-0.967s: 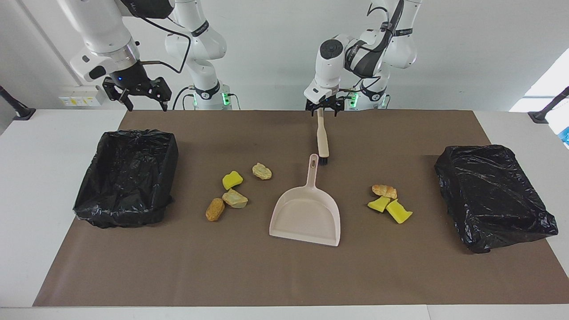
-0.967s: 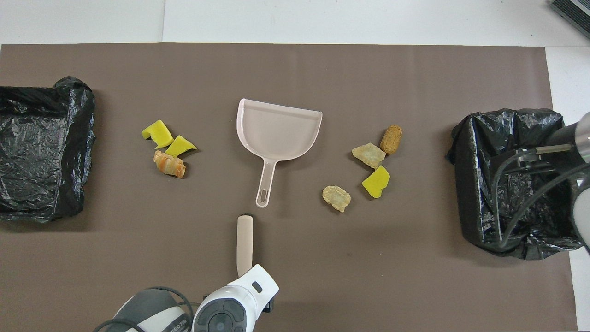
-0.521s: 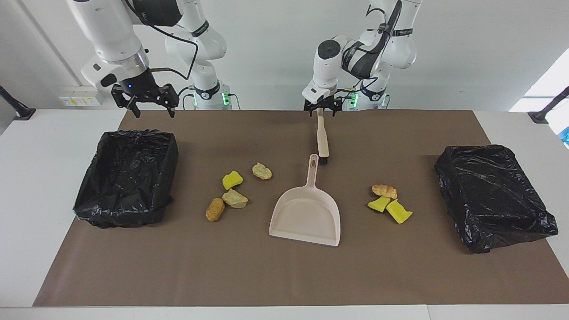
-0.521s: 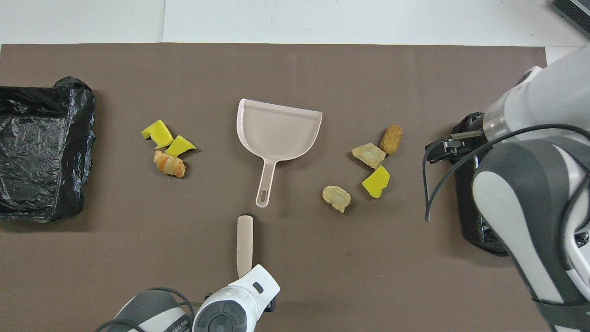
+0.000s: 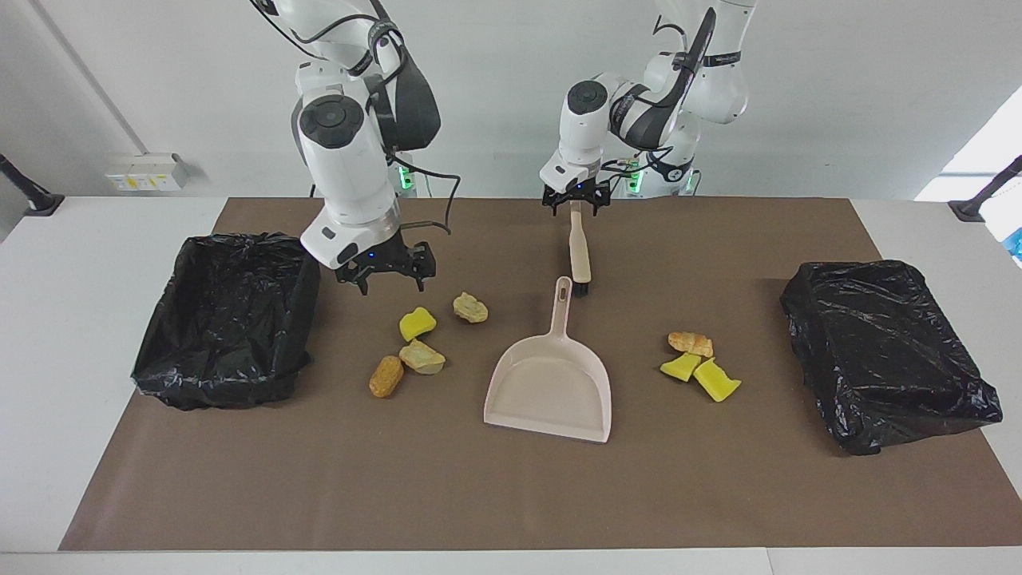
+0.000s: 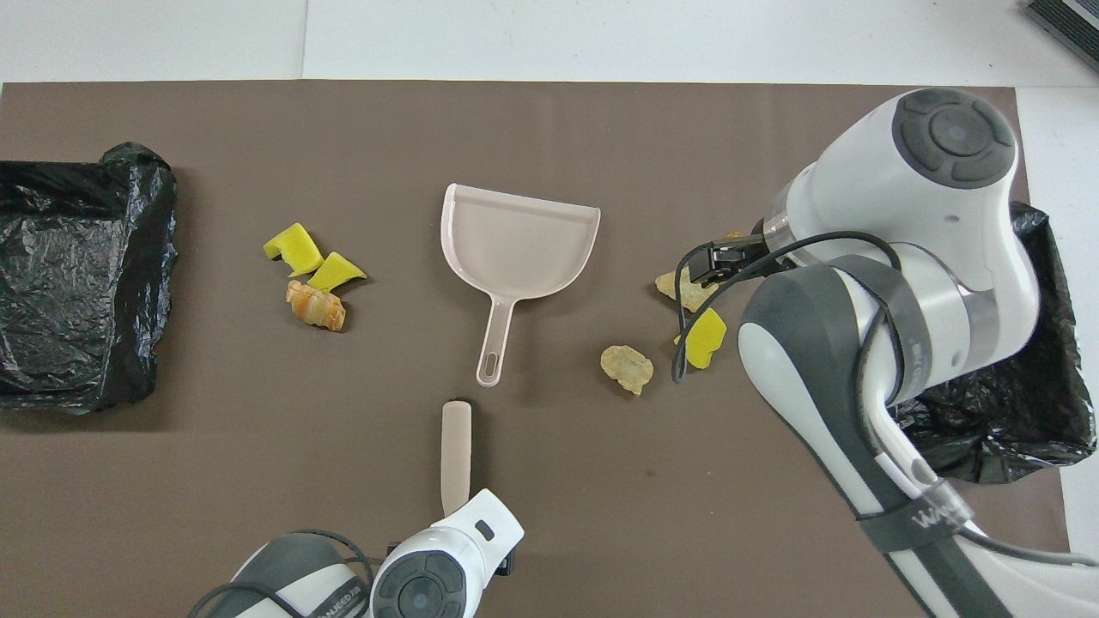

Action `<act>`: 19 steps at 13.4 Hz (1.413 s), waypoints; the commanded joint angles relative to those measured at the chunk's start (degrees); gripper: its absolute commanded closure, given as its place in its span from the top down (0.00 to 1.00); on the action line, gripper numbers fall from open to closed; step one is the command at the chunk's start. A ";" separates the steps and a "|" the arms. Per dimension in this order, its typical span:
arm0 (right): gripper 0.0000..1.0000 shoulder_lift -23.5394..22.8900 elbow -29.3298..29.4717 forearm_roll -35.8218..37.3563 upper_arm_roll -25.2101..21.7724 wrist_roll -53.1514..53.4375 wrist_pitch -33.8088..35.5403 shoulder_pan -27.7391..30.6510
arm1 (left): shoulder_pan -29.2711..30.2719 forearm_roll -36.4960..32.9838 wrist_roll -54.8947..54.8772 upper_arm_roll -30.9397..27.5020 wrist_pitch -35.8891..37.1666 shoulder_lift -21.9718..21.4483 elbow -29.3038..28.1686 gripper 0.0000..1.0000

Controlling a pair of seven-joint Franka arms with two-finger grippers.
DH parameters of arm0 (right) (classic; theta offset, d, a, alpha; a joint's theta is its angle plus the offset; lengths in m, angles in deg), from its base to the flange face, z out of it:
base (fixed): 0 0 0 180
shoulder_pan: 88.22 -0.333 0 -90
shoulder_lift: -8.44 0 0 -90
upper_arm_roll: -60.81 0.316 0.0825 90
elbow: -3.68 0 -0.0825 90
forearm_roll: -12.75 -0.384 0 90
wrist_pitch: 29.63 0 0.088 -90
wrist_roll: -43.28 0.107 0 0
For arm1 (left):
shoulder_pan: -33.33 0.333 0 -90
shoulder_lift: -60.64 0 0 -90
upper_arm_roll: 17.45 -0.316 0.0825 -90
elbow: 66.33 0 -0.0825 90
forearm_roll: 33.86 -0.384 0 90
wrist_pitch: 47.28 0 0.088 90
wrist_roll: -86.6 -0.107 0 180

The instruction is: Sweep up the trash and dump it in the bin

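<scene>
Now right pincer (image 5: 386,275) over trash (image 5: 417,323), lower.

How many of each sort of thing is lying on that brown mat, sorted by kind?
Yellow sponge chunks: 3
Tan or brown bread-like lumps: 4
Black-lined bins: 2
Pink dustpan: 1
Brush: 1
Total: 11
</scene>
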 commanded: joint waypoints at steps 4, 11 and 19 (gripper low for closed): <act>1.00 -0.63 0.26 0.05 0.09 2.38 -1.13 -0.78 | -0.04 0.52 -0.19 -1.34 -0.41 0.64 0.10 1.00; 1.00 -0.54 0.17 0.05 0.09 2.20 -1.39 -0.69 | 2.85 0.17 -1.93 -1.43 0.81 2.05 2.99 0.86; 1.00 -0.46 0.00 -0.31 0.09 2.29 -1.48 -0.69 | 3.13 0.17 -3.87 -1.43 5.20 1.79 3.53 0.14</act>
